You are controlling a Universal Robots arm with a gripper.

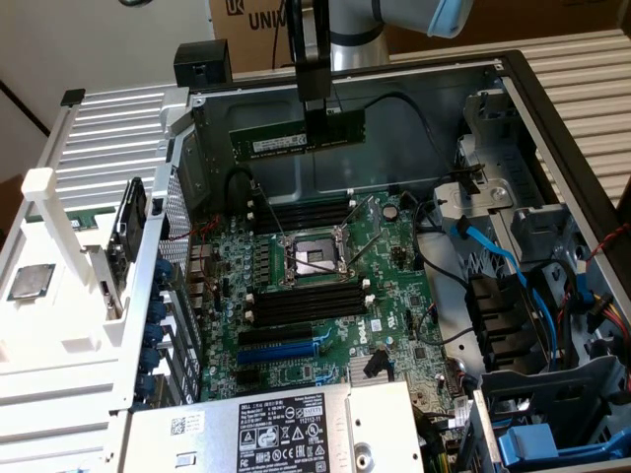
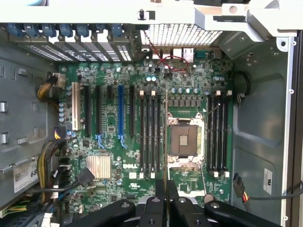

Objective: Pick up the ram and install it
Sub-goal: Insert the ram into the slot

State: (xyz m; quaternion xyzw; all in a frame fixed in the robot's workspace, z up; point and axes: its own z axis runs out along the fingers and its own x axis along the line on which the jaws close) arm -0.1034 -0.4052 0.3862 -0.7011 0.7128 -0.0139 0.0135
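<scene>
The exterior view shows my jaws pinching the ram [image 1: 276,138], green with a white label; my wrist view sees it edge-on.

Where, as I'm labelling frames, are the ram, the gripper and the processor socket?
ram [image 1: 276,144]: exterior view, on its white label.
gripper [image 1: 317,133]: exterior view, between its fingertips, gripping the ram.
processor socket [image 2: 182,139]: wrist view, its middle.

ram [image 1: 276,143] in gripper [image 1: 318,135], above motherboard [image 1: 394,258]

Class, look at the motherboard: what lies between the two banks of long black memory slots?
The processor socket, inside its metal frame, lies between one slot bank and the other slot bank; the exterior and wrist views both show it.
</scene>
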